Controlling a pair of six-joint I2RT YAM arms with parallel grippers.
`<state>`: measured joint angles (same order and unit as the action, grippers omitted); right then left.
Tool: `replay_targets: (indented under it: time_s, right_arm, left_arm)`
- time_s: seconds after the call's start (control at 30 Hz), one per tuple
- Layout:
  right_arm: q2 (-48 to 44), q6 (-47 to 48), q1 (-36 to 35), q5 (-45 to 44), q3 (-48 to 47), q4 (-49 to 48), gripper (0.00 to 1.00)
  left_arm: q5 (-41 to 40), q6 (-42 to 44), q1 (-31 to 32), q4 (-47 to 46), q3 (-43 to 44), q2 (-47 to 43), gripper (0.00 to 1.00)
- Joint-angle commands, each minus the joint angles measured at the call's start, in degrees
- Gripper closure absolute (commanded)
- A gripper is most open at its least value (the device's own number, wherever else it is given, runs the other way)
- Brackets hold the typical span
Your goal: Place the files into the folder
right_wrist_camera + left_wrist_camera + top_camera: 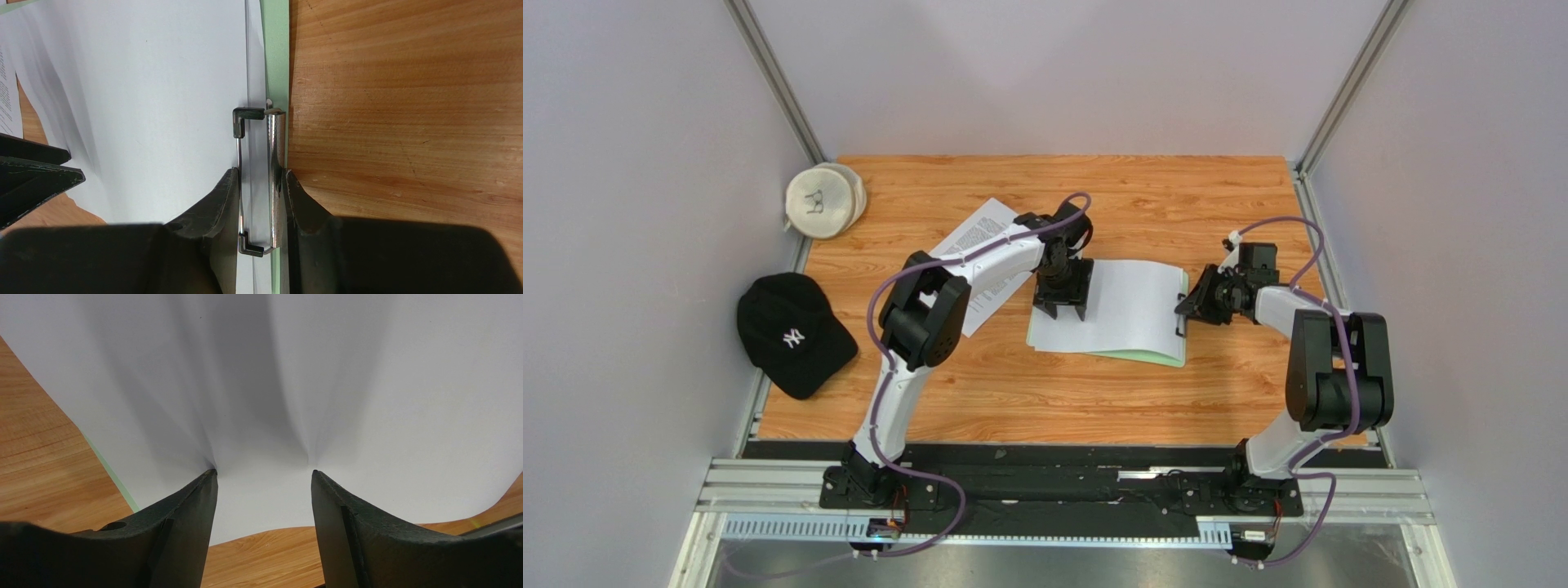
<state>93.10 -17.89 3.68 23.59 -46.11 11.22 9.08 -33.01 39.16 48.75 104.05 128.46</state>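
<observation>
A white sheet of the files (1130, 300) lies on the pale green folder (1151, 358), whose edge shows along the sheet's near and right sides. My left gripper (1063, 290) is open at the sheet's left end. In the left wrist view its two fingertips (209, 475) press down on the sheet (368, 386), which creases at them. My right gripper (1195, 301) is at the folder's right short edge, shut on the metal clip (274, 147). The green board (277, 61) lies under the sheet (153, 92). A second, printed sheet (979, 239) lies on the table under my left arm.
A black cap (790, 333) lies at the table's left edge. A round white pouch (824, 200) sits in the far left corner. Grey walls enclose the wooden table (1014, 392) on three sides.
</observation>
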Motion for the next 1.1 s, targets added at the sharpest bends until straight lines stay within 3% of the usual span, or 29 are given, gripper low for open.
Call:
replay_targets:
  time_s: [0.0,0.47,1.07]
  right_arm:
    - [-0.7,1.4,-0.5,-2.0,0.8,5.2,1.0]
    - [-0.7,1.5,-0.4,-1.9,0.6,5.5,1.0]
    - [-1.0,1.4,-0.7,-2.1,0.7,5.2,1.0]
  left_arm:
    - [-2.1,2.8,0.0,-2.1,-1.0,-5.2,0.32]
    - [6.7,-0.2,0.2,-6.1,-2.0,-2.2,0.38]
    - [10.2,-3.1,1.9,-8.9,-0.8,2.0,0.38]
